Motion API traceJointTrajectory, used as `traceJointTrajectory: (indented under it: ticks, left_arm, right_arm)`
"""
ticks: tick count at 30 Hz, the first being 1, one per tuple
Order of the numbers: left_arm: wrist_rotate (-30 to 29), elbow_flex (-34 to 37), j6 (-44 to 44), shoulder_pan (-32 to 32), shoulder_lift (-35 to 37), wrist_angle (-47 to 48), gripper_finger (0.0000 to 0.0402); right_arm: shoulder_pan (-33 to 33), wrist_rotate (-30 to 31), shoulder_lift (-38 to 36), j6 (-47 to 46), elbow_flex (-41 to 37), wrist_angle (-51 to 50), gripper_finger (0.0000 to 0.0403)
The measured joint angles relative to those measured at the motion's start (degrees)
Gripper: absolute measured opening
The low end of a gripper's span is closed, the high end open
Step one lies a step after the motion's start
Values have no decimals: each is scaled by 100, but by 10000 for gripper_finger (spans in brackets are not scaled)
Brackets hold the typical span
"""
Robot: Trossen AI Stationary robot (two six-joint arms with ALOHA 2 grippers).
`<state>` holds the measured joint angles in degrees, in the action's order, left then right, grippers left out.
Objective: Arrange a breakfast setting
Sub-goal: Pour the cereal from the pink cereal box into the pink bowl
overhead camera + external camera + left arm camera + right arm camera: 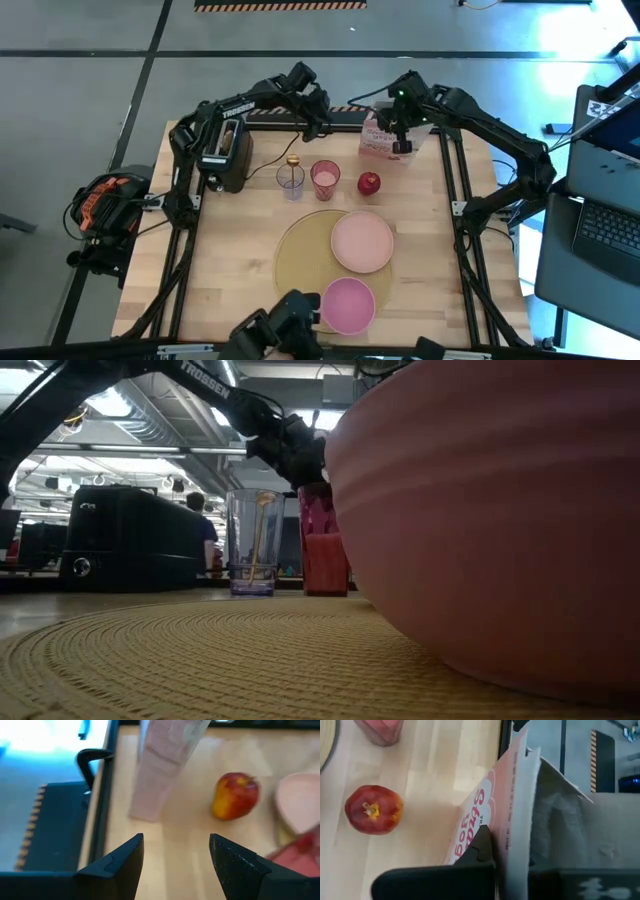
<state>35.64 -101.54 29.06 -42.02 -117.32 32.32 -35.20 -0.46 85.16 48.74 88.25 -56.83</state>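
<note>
Clamping the top edge of the cereal box (pixel 379 136) at the desk's far side: right jaws (pixel 402 140), closed on the opened cardboard flap, as the right wrist view shows at close range. Hanging over the far edge just left of that box, left jaws (pixel 175 865), spread apart and holding nothing, with bare desk (pixel 240 250) between the fingers and the apple (pixel 236 796) lying ahead of them. Sitting near the box on the wood, apple upright and free of both grippers. In a row to its left: a pink tumbler (pixel 325 179), then a clear glass (pixel 290 182) with the gold spoon (pixel 259 530) standing inside it. Farther left at the desk's corner, black toaster (pixel 225 150) with a toast slice (pixel 231 133) showing in its slot. Nearer the front, round placemat (pixel 300 255) flat on the desk, pale plate (pixel 362 241) resting on its right part and overhanging the rim. Closest to the front edge, pink bowl (pixel 347 305), touching the mat's near rim. Beyond the desk in the low view, a person in blue (pixel 203 530), far off.
</note>
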Motion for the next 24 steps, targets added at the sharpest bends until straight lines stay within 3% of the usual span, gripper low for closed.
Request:
traceJointTrajectory:
  ticks: [10,24]
  left_arm:
    - [436,0,130,6,0,42,218]
    - [91,0,601,337,0,21,218]
  right_arm:
    - [-2,-485,84,412,26,369,0]
    - [0,-683,91,208,551,421,0]
